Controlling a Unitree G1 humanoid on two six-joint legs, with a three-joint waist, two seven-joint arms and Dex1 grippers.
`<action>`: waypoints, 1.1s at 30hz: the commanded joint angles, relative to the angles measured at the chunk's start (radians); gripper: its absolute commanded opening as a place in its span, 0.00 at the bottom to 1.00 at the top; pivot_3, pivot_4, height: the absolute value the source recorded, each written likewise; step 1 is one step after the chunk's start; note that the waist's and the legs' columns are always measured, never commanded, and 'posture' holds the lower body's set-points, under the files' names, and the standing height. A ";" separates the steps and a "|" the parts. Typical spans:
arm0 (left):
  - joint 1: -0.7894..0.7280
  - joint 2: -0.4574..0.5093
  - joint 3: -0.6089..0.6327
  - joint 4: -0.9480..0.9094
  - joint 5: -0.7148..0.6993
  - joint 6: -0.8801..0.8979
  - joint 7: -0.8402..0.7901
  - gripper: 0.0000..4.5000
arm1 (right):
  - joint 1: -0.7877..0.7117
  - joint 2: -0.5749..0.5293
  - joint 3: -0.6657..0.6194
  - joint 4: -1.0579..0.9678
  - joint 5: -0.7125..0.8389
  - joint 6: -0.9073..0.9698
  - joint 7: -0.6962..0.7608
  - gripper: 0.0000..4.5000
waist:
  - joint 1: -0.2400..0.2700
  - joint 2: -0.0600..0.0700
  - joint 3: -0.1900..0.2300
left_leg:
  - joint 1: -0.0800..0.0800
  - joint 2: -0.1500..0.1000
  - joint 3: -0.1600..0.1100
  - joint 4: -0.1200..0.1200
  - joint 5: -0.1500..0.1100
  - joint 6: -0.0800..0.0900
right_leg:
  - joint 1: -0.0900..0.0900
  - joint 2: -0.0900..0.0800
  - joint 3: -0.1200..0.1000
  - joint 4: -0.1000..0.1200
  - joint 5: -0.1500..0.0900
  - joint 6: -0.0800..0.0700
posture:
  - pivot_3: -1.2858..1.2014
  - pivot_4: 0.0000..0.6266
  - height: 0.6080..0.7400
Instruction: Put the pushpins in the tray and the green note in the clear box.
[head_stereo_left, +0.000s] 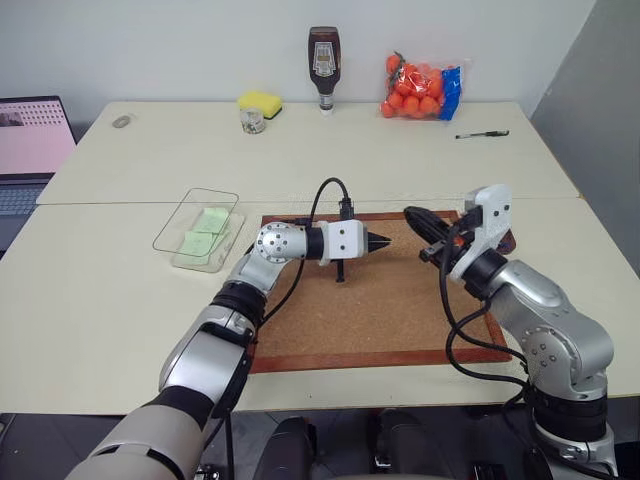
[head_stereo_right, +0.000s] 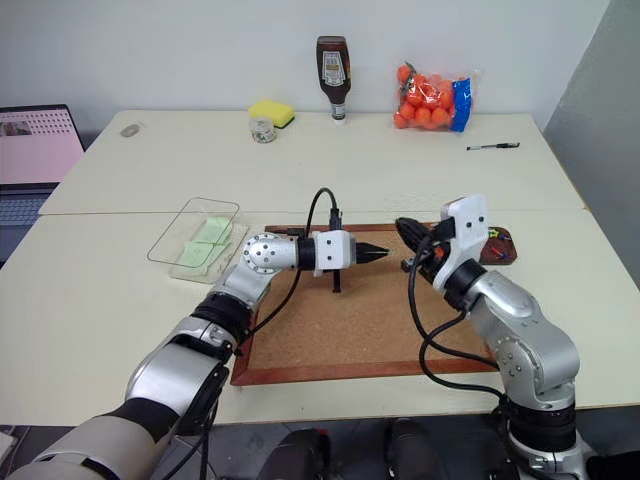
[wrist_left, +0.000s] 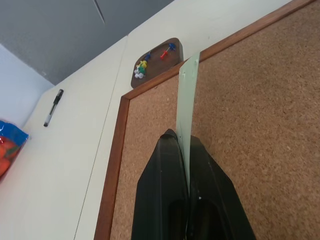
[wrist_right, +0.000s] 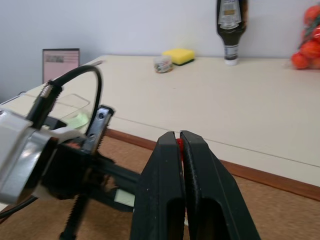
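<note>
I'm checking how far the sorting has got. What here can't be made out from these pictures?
- Tray, right eye view: partly hidden by the right gripper; its pushpins are too small to count.
- Red pushpin, right wrist view: only a sliver shows between the shut fingers.
- Green note, left wrist view: at a slant in the left gripper, its face seen only as a narrow strip.
- Clear box: number of green slips inside unclear.

No text can be read; the bottle (wrist_right: 231, 27) label is illegible.

Both arms silver-grey, glossy, with black joint bands. White wrist blocks. Black cables loop from each wrist (left one arches high). Left gripper (head_stereo_left: 383, 242) and right gripper (head_stereo_left: 415, 217): black tapered fingers.
</note>
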 joint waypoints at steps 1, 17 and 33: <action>0.035 0.019 0.048 -0.160 -0.096 0.219 -0.039 0.00 | 0.051 -0.054 -0.080 -0.014 -0.029 -0.039 -0.008 0.00 | 0.000 0.000 0.000 | 0.000 0.000 0.000 0.000 0.000 0.000 | 0.000 0.000 0.000 0.000 0.000 0.000 | 0.52 0.24 1.00; 0.116 0.048 0.081 -0.508 -0.163 0.607 0.024 0.00 | -0.082 -0.212 -0.028 0.660 -0.353 -0.399 0.034 0.00 | -0.007 0.000 0.000 | 0.008 0.000 0.008 0.001 0.000 0.000 | 0.001 0.001 0.007 0.009 0.000 0.001 | 0.52 0.24 1.00; 0.134 0.043 0.073 -0.543 -0.160 0.636 0.055 0.00 | -0.262 -0.168 -0.045 1.047 -0.383 -0.589 0.013 0.45 | -0.014 0.000 0.000 | 0.011 0.000 0.011 0.001 0.001 0.000 | 0.001 0.000 0.010 0.012 0.001 -0.001 | 0.52 0.24 1.00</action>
